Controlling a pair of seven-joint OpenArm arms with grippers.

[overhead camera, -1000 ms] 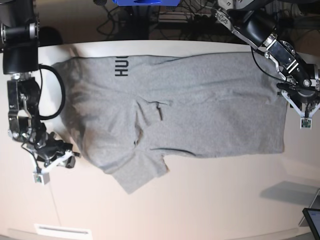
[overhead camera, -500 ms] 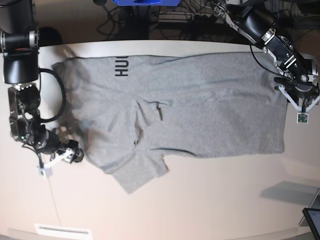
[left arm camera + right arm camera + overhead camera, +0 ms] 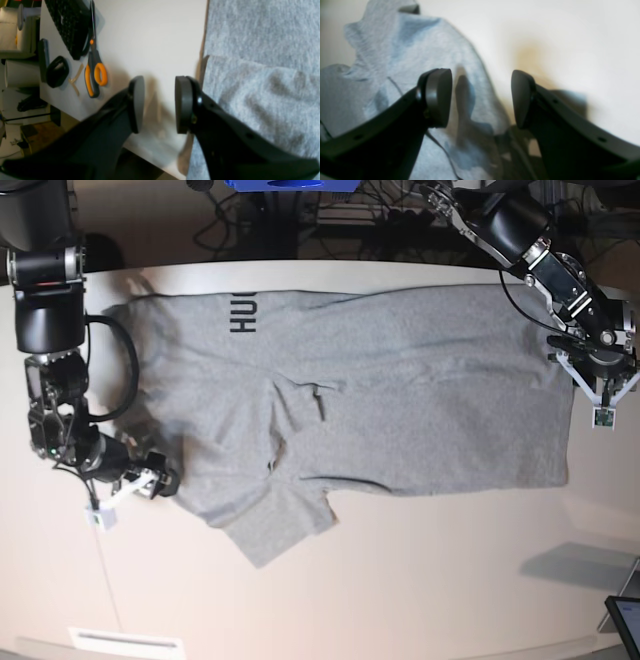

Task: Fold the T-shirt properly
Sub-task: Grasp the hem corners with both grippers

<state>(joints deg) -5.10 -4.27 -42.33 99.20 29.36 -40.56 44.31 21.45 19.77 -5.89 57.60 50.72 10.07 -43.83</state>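
The grey T-shirt (image 3: 370, 400) lies spread flat on the white table (image 3: 420, 580), with black letters near its far left end and one sleeve (image 3: 275, 525) sticking out toward the front. My right gripper (image 3: 158, 480) is low at the shirt's left edge. In the right wrist view it (image 3: 480, 98) stands open, the cloth edge (image 3: 470, 95) lying under the gap between its pads. My left gripper (image 3: 603, 402) hovers at the shirt's right hem. It (image 3: 160, 105) is open over bare table, with the hem (image 3: 250, 100) just beside one pad.
Orange-handled scissors (image 3: 95, 72), a black keyboard-like object (image 3: 70, 27) and a small black object (image 3: 57, 71) lie on the table end beyond the hem. A tablet corner (image 3: 625, 620) shows at the front right, a white strip (image 3: 125, 642) at the front left. Cables run behind the table.
My right gripper has slid toward the shirt's left edge and opened wider. The left gripper shifted slightly at first, then held still. The shirt has not moved.
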